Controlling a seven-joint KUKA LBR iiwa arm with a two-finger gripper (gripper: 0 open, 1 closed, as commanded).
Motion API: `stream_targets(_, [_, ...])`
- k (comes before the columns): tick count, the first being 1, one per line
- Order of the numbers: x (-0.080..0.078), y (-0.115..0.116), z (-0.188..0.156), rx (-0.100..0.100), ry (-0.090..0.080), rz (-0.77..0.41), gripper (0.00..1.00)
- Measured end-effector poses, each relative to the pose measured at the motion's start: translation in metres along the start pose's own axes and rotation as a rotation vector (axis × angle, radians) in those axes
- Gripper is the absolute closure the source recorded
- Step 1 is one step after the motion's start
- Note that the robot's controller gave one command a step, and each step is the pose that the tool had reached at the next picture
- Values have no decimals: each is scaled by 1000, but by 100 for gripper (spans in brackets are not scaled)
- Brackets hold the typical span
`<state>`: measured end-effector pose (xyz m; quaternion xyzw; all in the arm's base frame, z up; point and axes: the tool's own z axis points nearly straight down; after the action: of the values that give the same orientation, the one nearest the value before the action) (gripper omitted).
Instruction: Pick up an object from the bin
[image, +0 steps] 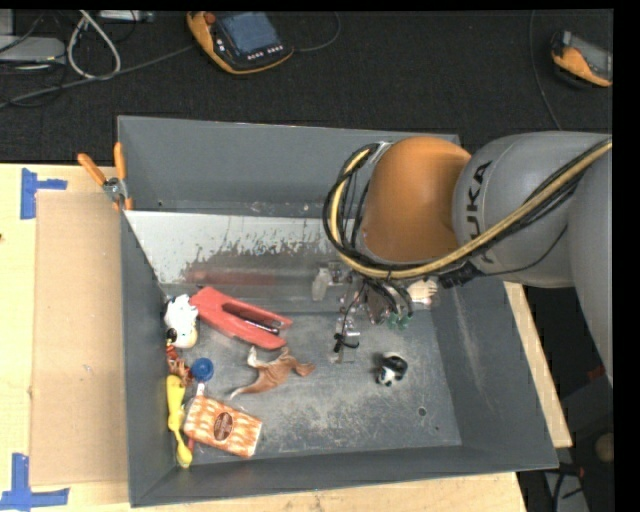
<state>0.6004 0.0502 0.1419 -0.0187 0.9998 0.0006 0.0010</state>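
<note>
Grey bin, seen from above; arm comes in from the right, with its orange cover and looped black-and-yellow cables hanging over the bin's back right part; the jaws point down from under the cover, low over bare floor a little right of the bin's middle; whether they are open or closed, cannot tell; nothing seen held in them. Nearest things: brown toy animal, lying flat just left of and below the jaws, its near end close to them but apart; small black-and-white ball, just right of and below the jaws, alone on bare floor; red stapler, lying slantwise to the left of the jaws, its right end near them, not touching. The rest lies along the left wall, well apart from the jaws: white figure at the stapler's left end, touching or nearly touching it; blue cap below that; yellow toy stretched along the wall towards the front left corner; orange packet flat beside the yellow toy, near the front wall; floor at the right and the front right corner bears scuffs and specks.
</note>
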Motion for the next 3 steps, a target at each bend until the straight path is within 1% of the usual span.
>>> stream_targets(1, [3, 3, 35, 0, 4, -33, 0])
stream_targets(2, [-9, 5, 31, -1, 2, -102, 0])
stream_targets(3, [28, 57, 73, 1, 1, -187, 0])
